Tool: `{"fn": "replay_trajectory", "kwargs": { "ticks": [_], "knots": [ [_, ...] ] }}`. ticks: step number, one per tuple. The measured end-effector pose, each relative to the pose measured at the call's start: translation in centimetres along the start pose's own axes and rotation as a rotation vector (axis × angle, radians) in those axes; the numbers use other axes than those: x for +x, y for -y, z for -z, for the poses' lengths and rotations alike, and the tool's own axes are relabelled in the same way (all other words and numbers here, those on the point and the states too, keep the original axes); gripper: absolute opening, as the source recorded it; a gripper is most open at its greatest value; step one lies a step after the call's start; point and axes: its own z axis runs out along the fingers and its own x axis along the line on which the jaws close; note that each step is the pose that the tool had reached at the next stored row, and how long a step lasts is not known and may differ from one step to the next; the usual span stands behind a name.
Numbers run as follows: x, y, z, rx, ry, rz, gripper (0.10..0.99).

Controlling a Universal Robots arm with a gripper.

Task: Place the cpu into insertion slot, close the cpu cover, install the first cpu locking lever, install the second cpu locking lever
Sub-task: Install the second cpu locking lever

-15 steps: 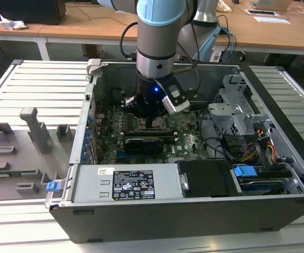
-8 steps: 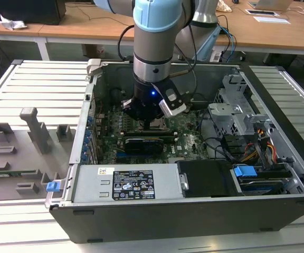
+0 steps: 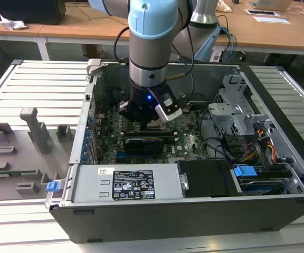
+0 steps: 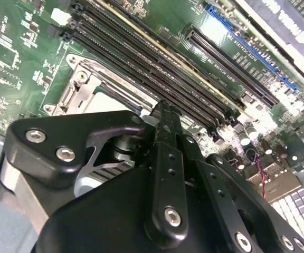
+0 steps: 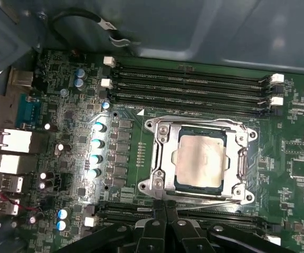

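cpu (image 5: 201, 159): seated in the insertion slot (image 5: 179, 182), cpu cover (image 5: 162, 158) shut around it.
end effector (image 5: 165, 211): fingers pressed together, empty, at the cover's edge.
risk: tips may slip off a locking lever and scrape the green board.

The cpu (image 5: 201, 159) sits under the closed cpu cover (image 5: 161, 158) (silver frame).
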Motion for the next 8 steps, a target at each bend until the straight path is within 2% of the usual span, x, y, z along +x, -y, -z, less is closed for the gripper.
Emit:
{"fn": "replay_trajectory", "kwargs": {
  "ticks": [1,3,4,8],
  "knots": [
    [0.05,0.02,-0.1,-0.002,0.0002,0.0,0.106],
    [0.2,0.07,-0.21,-0.013,0.0012,0.0,0.106],
    [0.48,0.15,-0.24,-0.024,0.0023,0.0,0.106],
    [0.72,0.28,-0.42,-0.032,0.0031,0.0,0.106]
  ]
}}
